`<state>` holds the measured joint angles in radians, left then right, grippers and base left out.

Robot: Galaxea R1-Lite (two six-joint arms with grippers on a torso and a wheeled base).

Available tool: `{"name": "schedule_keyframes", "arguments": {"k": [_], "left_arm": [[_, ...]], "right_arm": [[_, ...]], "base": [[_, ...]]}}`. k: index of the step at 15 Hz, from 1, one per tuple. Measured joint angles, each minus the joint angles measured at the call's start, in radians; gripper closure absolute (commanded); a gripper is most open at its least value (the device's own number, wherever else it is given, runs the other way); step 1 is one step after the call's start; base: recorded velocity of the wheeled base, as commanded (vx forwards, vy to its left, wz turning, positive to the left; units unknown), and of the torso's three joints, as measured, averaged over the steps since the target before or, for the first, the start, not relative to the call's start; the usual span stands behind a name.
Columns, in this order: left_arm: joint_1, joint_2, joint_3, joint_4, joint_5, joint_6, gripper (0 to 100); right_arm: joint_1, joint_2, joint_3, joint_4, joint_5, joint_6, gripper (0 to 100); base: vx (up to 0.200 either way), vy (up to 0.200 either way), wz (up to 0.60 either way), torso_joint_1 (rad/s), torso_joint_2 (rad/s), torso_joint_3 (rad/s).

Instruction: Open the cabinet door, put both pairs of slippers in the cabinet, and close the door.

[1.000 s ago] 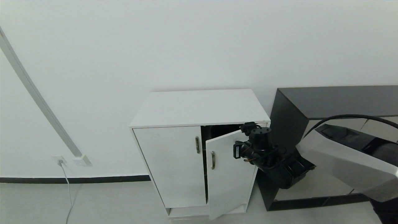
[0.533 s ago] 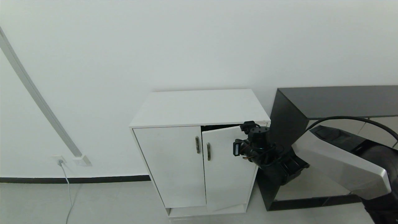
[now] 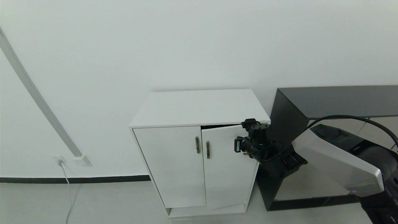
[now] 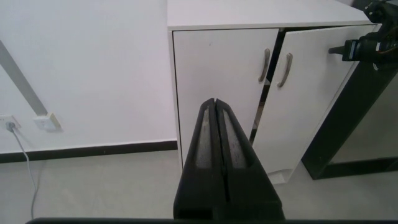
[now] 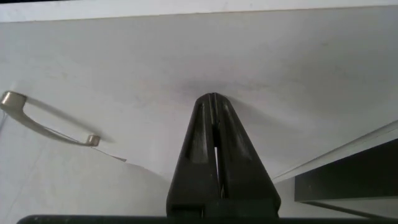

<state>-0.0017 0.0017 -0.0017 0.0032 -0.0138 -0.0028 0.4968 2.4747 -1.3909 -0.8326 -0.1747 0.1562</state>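
The white cabinet (image 3: 199, 107) stands against the wall. Its left door (image 3: 169, 165) is closed. Its right door (image 3: 225, 174) is almost closed, with a thin dark gap (image 3: 220, 126) along its top edge. The two door handles (image 3: 207, 149) sit side by side at the middle. My right gripper (image 5: 213, 98) is shut and its tip presses flat on the right door's face, off to the side of that door's handle (image 5: 43, 118). The right arm's wrist (image 3: 258, 146) is at the door's upper right corner. My left gripper (image 4: 214, 102) is shut, holds nothing, and hangs well in front of the cabinet (image 4: 249, 12).
A black table (image 3: 335, 101) with a mirrored front stands a small gap away from the cabinet's right side. A wall socket with a grey cable (image 3: 60, 161) is at the lower left, under a slanting cable duct (image 3: 34, 90). Bare grey floor (image 3: 108, 202) lies in front.
The right door has swung from clearly ajar to almost closed, with my right arm following it in toward the cabinet. The two handles now sit close together.
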Motion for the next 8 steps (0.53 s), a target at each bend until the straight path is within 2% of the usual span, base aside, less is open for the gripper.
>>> {"name": "schedule_keyframes", "arguments": {"k": [8], "left_arm": [[0.0,0.0,0.0,0.0,0.0,0.0,100]], "right_arm": [[-0.016,0.014,-0.029,0.008,0.0,-0.001,100]], "base": [[0.0,0.0,0.0,0.0,0.0,0.0]]}}
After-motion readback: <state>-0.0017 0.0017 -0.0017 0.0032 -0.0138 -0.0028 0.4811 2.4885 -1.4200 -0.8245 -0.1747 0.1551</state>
